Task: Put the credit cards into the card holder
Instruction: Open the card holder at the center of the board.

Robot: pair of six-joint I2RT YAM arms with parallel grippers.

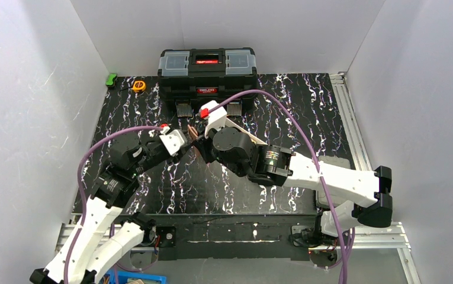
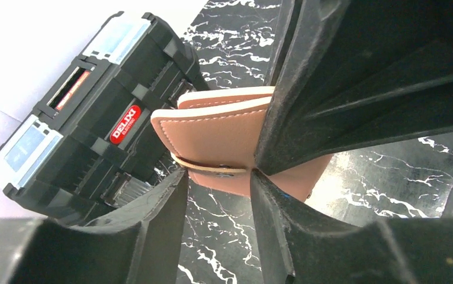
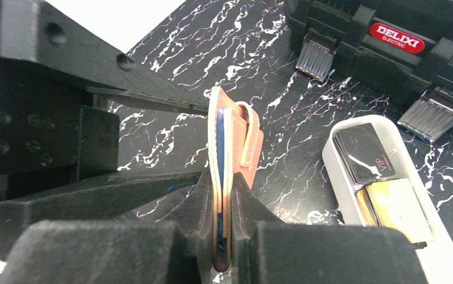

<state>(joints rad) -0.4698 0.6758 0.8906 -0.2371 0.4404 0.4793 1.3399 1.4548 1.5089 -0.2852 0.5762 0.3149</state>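
While the R gripper [image 3: 222, 184] pinches the lower edge of the wallet [image 3: 238, 148] tight btwn both fingers, the wallet stands on edge, seemingly off the surface, about mid-table in front of the toolbox [image 1: 206, 71]. A blue card edge [image 3: 218, 148] shows btwn its two tan leaves. The snap strap runs down the outer face. The L gripper [image 2: 218, 177] meets it from the other side: jaws apart w/ mat visible in the gap and tips at the wallet's snap edge, but I can't tell if they actually grip it. Two more cards, one dark w/ "VIP" [image 3: 363, 155] and one gold [image 3: 398, 204], lie in a white tray [image 3: 330, 158] on the mat near a toolbox latch, well apart from the wallet. The surface is a black mat [image 1: 307, 118] w/ white marble veining that covers the table top. Aluminium rails [image 1: 351, 124] run along its R side, and another runs along the front edge by the arm bases. Plain white walls [image 1: 34, 89] box the table in on the L, R and back. The toolbox sits closed against the back wall, black w/ clear lid bins and a red label. A small green item [image 1: 111, 78] and a yellow round one [image 1: 139, 86] lie in the back-L corner.
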